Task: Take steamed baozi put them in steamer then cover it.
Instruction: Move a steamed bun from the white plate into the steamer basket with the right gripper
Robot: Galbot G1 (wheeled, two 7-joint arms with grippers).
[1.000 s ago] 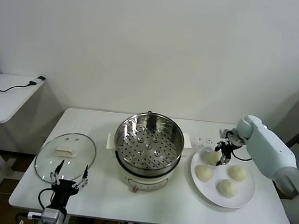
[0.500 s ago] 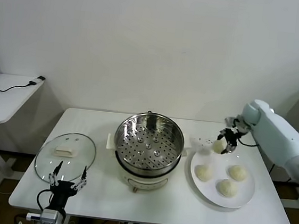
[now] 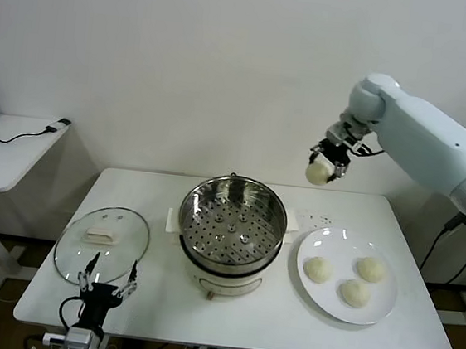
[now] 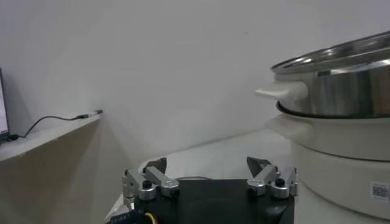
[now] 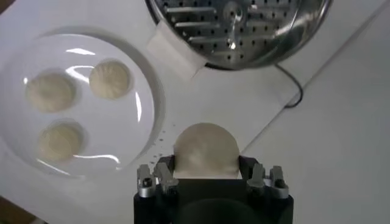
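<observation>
My right gripper (image 3: 326,163) hangs high above the table, between the steamer and the plate, shut on one steamed baozi (image 3: 318,173). In the right wrist view that cream bun (image 5: 206,150) fills the gap between the fingers of the gripper (image 5: 206,173). The shiny steamer (image 3: 232,220) stands open at the table's middle, its perforated tray bare. Three more baozi (image 3: 318,269) lie on the white plate (image 3: 379,311) to its right. The glass cover (image 3: 102,242) lies flat at the left. My left gripper (image 3: 108,276) waits open, low at the table's front edge by the cover.
A side desk (image 3: 12,139) with cables stands far left, off the table. A cord (image 5: 291,91) runs behind the steamer. The steamer's white side handle (image 4: 281,92) juts toward my left gripper (image 4: 210,172).
My right gripper has lifted one baozi off the plate and carried it up and leftward, toward the steamer. Three buns stay on the plate. The left arm has barely moved.
</observation>
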